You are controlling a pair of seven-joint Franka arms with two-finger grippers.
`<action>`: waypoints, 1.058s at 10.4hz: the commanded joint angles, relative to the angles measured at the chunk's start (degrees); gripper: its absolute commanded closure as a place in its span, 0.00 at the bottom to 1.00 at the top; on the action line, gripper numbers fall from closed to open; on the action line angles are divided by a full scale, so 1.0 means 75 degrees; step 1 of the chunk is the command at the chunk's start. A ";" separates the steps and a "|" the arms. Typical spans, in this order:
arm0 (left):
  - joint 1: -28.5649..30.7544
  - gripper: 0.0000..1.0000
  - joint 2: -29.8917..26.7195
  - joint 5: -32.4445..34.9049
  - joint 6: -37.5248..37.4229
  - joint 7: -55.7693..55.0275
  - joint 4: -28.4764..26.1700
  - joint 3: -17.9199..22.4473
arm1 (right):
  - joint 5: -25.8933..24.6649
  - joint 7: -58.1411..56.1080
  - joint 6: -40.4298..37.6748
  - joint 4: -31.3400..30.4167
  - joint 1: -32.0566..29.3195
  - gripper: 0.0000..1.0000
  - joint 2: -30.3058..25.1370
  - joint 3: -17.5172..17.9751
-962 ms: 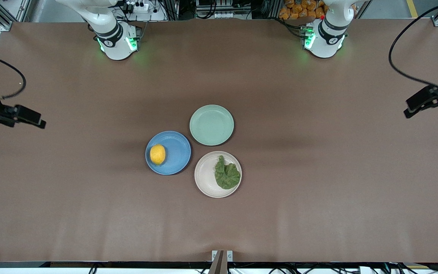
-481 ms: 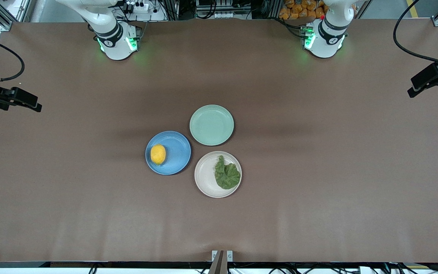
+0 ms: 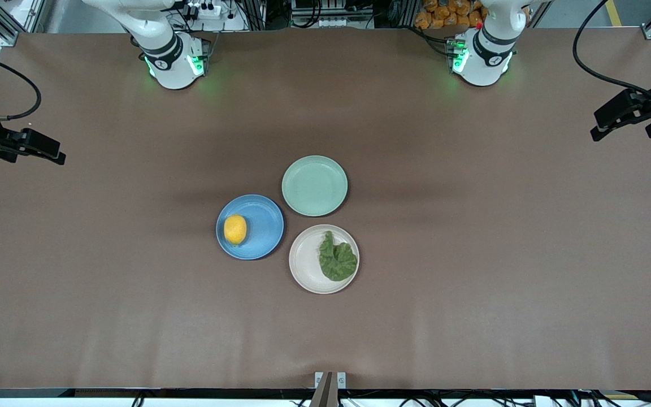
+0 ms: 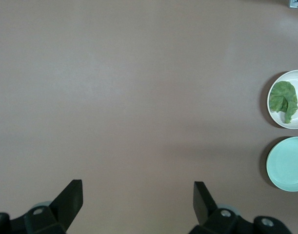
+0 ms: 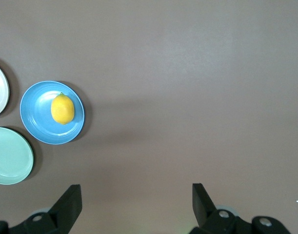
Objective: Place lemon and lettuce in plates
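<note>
The lemon (image 3: 235, 229) lies in the blue plate (image 3: 264, 226). The lettuce (image 3: 337, 260) lies in the off-white plate (image 3: 304, 261), which is nearer the front camera. My left gripper (image 3: 620, 121) is open and empty, high over the table's left-arm end. My right gripper (image 3: 33, 150) is open and empty, high over the right-arm end. The left wrist view shows its gripper (image 4: 138, 195) over bare table, with the lettuce (image 4: 284, 100) in the off-white plate (image 4: 291, 74) far off. The right wrist view shows its gripper (image 5: 136, 197), the lemon (image 5: 62, 108) and the blue plate (image 5: 39, 124).
An empty mint-green plate (image 3: 314, 185) sits just beside both other plates on the side toward the robot bases; it also shows in the left wrist view (image 4: 288, 163) and the right wrist view (image 5: 9, 156). Brown table surface lies all around the three plates.
Both grippers have drifted toward the robot bases' side of the table, staying open and empty. The lemon, the lettuce and the plates have not moved.
</note>
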 commanded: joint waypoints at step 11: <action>-0.0985 0.00 -0.0053 -0.0116 -0.0546 0.0184 -0.0124 0.0724 | -0.0148 -0.0483 0.0158 -0.0251 0.0032 0.00 -0.0219 -0.0005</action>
